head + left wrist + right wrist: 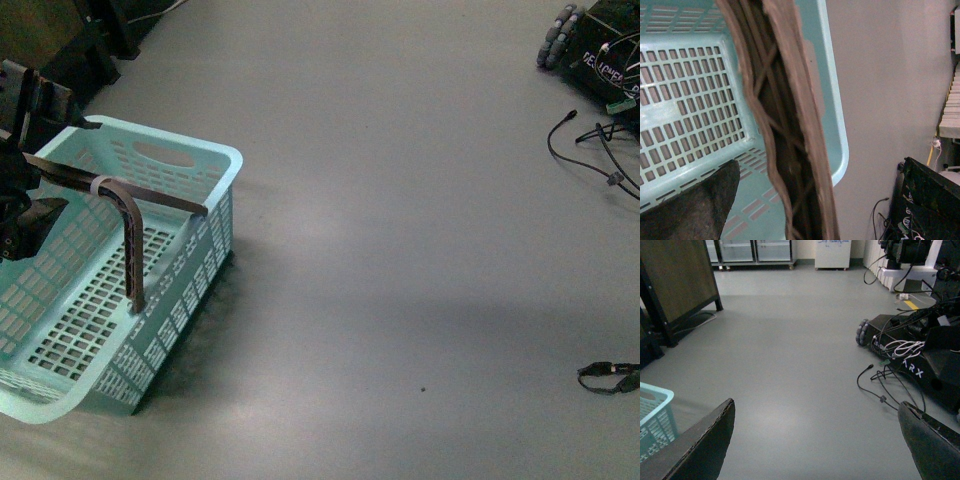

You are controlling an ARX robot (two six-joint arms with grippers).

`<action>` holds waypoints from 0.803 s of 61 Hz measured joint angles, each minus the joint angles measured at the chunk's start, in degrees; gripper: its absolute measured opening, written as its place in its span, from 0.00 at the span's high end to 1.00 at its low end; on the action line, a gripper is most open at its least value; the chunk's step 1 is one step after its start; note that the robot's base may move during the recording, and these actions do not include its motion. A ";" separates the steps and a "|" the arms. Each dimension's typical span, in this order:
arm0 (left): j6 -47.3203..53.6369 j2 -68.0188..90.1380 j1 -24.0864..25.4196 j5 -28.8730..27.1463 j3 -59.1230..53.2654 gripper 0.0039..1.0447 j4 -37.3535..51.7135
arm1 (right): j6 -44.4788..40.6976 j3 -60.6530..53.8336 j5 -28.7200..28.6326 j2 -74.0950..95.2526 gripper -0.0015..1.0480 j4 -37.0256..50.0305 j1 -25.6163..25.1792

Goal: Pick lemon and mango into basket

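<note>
The light teal basket [205, 160] stands on the grey floor at the left, tipped up a little, and its slotted base [685, 100] holds nothing. My left gripper [28, 205] is at the far left edge, open around the grey-brown ribbed basket handle [128, 225], which is raised above the basket. In the left wrist view the handle [790, 125] runs close along the frame, with a dark finger [695, 207] on each side of it. My right gripper [815, 450] hangs open over bare floor, its fingers [700, 445] wide apart, with a basket corner [655, 412] beside it. The lemon and the mango are out of view.
A black wheeled robot base [920, 365] with loose cables [880, 385] sits on the floor to the right. More cables [595, 150] and a small black clip [608, 376] lie at the right in the front view. A dark wooden stand [675, 285] is at the far left.
</note>
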 joint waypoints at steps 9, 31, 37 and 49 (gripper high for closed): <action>-0.09 2.38 0.76 0.55 2.78 0.06 -0.20 | 0.00 0.00 0.00 0.02 0.08 0.00 0.00; -2.08 3.41 0.74 1.27 3.08 0.62 1.64 | 0.00 0.00 0.00 0.02 0.08 0.00 0.00; -3.06 3.23 0.44 0.98 2.45 0.79 0.83 | 0.00 0.00 0.00 0.00 0.08 0.00 0.00; -5.14 -0.35 0.33 -0.02 -0.35 0.94 -1.25 | 0.00 0.00 0.00 0.00 0.08 0.00 0.00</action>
